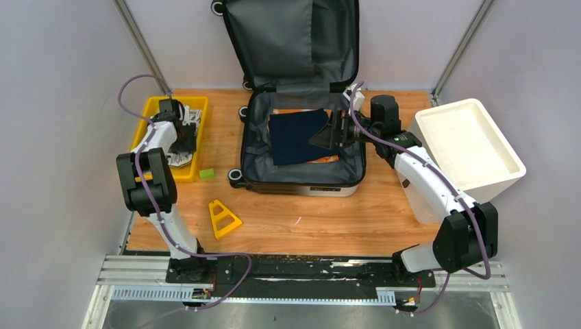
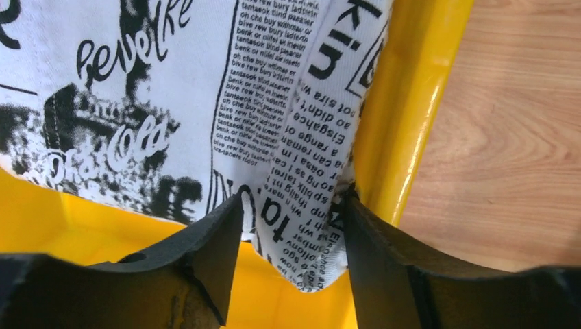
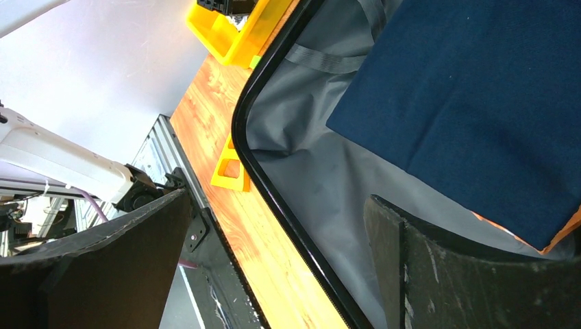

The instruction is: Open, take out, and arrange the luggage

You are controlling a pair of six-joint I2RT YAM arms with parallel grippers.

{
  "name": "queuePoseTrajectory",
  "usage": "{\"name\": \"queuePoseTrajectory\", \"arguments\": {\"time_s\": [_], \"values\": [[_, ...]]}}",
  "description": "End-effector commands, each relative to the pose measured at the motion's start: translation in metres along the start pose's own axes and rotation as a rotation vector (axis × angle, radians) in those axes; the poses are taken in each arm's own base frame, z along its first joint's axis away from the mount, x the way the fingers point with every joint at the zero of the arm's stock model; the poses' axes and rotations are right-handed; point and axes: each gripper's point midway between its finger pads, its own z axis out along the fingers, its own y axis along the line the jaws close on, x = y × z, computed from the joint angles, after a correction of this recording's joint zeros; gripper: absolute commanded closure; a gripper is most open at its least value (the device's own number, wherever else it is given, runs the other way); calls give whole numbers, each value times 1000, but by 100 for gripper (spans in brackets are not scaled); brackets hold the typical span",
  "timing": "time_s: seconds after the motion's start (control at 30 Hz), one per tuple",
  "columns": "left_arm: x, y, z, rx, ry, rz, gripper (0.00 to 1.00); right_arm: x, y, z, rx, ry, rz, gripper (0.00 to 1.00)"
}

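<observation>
The luggage (image 1: 301,184) sits open toward the back of the table, lid standing up against the wall. The right gripper (image 1: 327,137) hangs over the lower half, jaws spread wide and empty, right by the navy cloth (image 1: 294,137) packed inside. The left gripper (image 1: 182,139) is well off to the case's left, down in the yellow tray (image 1: 156,104). There's a fold of newsprint cloth (image 2: 137,103) between its fingers, but I honestly can't tell if it's pinching.

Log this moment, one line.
luggage: open, navy cloth inside | left hand: astride printed cloth in yellow tray | right hand: open over luggage
</observation>
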Motion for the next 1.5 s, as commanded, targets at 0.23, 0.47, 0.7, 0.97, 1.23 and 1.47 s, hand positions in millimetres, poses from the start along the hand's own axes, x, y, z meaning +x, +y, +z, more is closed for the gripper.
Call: {"name": "queuePoseTrajectory", "arguments": {"time_s": [0.23,0.47,0.7,0.97,1.23,1.47], "values": [[-55,-27,-107,201,-201,-91,17,-1,-35,9,148,-22,73,0],[-67,-64,-180,359,-380,-94,0,3,-90,17,371,-9,103,3],[-56,-170,-230,629,-442,29,4,-17,-121,28,462,3,37,23],[-58,-268,-222,830,-478,48,12,-34,-163,50,541,29,-2,32],[-64,-315,-145,838,-349,-18,18,-36,-188,71,547,72,-30,30],[-61,-344,-94,796,-328,-35,19,-29,-213,79,531,100,6,33]]}}
